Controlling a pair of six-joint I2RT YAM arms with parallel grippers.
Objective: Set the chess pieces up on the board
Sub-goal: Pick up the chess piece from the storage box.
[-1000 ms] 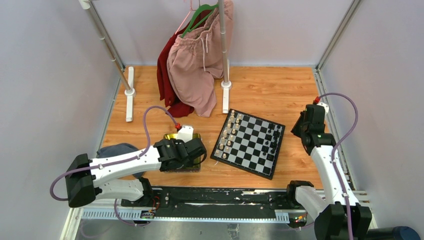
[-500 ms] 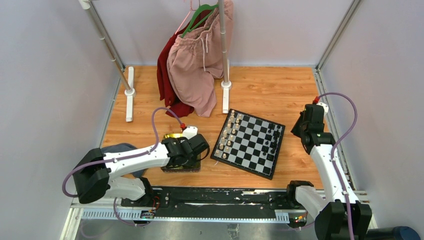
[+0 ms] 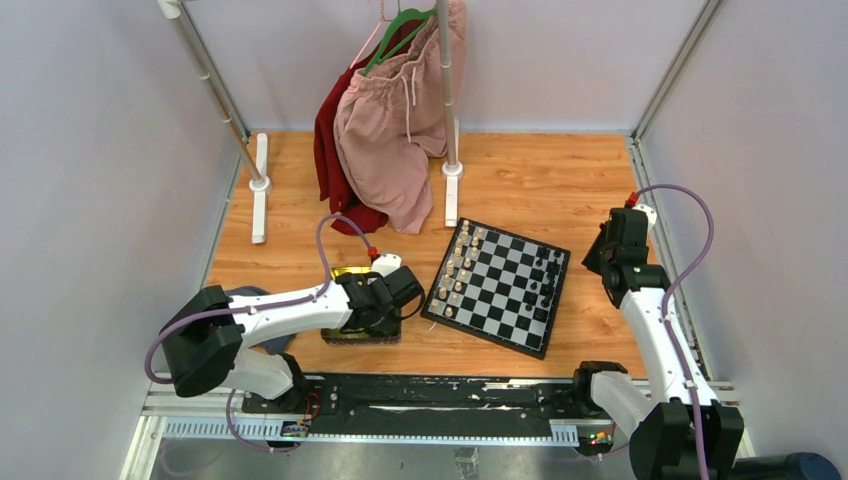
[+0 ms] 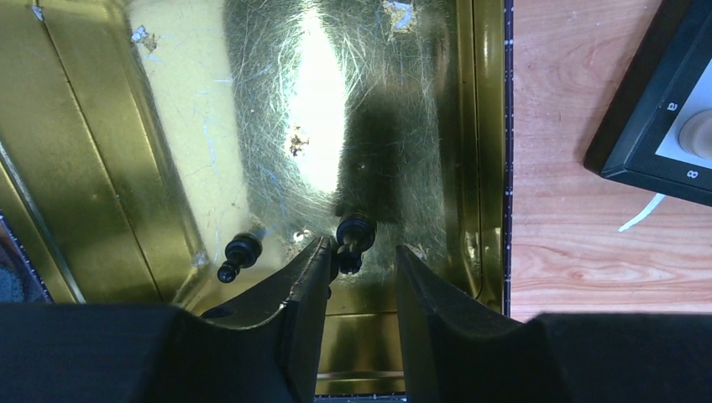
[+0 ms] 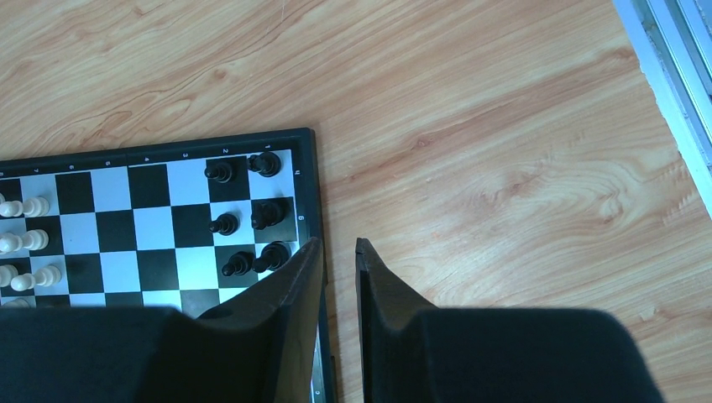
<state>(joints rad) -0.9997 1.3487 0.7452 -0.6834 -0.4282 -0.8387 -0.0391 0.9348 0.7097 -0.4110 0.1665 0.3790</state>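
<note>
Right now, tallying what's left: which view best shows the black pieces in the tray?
Left wrist: two pieces lie in the tray, one at the left gripper. Top view: arm hides them. Right wrist: board only.

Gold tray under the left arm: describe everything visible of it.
The shiny gold rectangular metal tray lies flat on the wooden table, just left of the black-and-white checkered chessboard, not touching it. Its floor is heavily scratched with a bright glare patch; low raised walls ring it. Two tiny black chess pieces rest on its floor near one wall. The left end effector hangs over it, fingers open around one piece.
</note>
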